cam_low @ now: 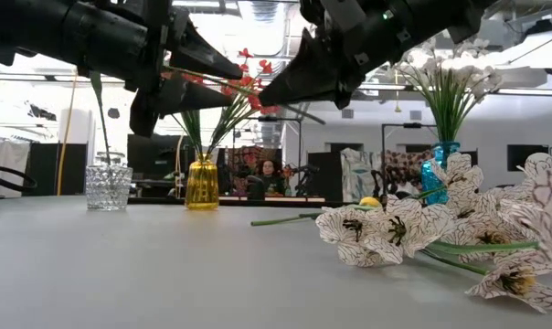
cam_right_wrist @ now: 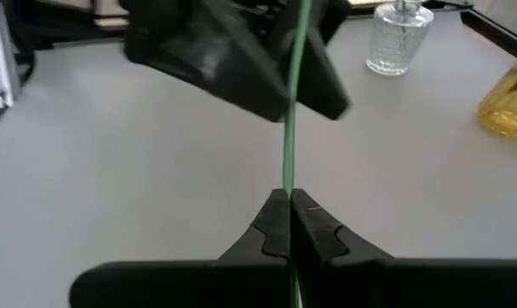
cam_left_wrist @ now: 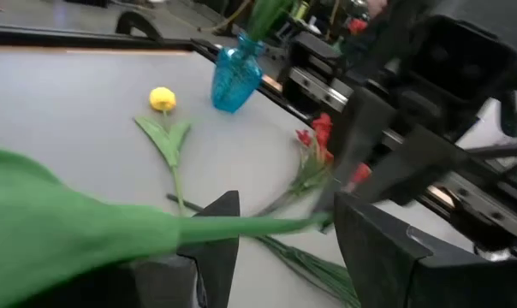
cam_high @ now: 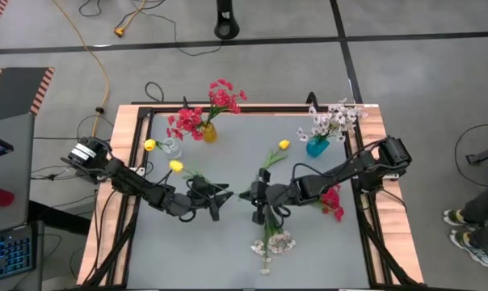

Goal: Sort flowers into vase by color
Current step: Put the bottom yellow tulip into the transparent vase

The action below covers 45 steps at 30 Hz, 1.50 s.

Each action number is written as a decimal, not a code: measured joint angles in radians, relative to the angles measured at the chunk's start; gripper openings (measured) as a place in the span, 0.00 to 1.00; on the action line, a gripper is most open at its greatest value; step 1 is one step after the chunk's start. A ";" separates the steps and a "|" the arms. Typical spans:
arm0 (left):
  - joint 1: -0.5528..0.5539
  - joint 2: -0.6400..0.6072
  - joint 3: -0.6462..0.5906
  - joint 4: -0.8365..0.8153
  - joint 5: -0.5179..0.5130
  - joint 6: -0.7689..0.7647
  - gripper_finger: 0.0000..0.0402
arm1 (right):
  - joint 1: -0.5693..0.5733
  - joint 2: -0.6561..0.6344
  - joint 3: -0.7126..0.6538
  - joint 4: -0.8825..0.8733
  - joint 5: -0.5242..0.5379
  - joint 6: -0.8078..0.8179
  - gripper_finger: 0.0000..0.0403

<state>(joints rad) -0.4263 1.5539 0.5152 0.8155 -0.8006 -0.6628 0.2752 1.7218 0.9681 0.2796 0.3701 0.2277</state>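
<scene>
Yellow tulip stem point(cam_right_wrist: 289, 128) — clenched in the right claw point(cam_right_wrist: 289, 210) above mid-counter point(cam_high: 228, 242), running across to the left claw point(cam_high: 216, 196), whose spread fingers straddle it — well clear of the yellow vase point(cam_high: 209, 132).

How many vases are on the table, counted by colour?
Clear glass vase: 1
Yellow vase: 1
Blue vase: 1
Total: 3
</scene>
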 joint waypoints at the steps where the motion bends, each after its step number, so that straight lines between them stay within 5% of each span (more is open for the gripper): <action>1: 0.000 0.000 0.000 0.003 -0.007 0.000 0.44 | 0.002 0.000 0.001 0.001 0.000 0.000 0.06; 7: 0.000 0.000 0.000 0.014 -0.026 -0.005 0.35 | 0.005 0.000 0.001 -0.001 0.000 0.000 0.06; 17: 0.000 0.000 0.001 0.022 -0.016 0.044 0.02 | 0.004 0.000 0.001 -0.006 0.000 0.002 0.09; 26: 0.001 -0.027 0.000 -0.023 0.043 0.153 0.00 | 0.005 0.000 0.001 0.000 -0.006 0.008 0.27; 35: 0.000 -0.252 0.000 -0.392 0.141 0.240 0.00 | -0.002 0.000 0.001 -0.005 -0.006 0.009 0.45; 45: 0.014 -0.616 0.000 -0.845 0.134 0.237 0.00 | -0.021 0.000 0.000 -0.010 -0.006 0.010 0.46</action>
<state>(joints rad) -0.4125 0.9374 0.5152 -0.0294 -0.6665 -0.4255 0.2538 1.7222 0.9684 0.2699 0.3641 0.2379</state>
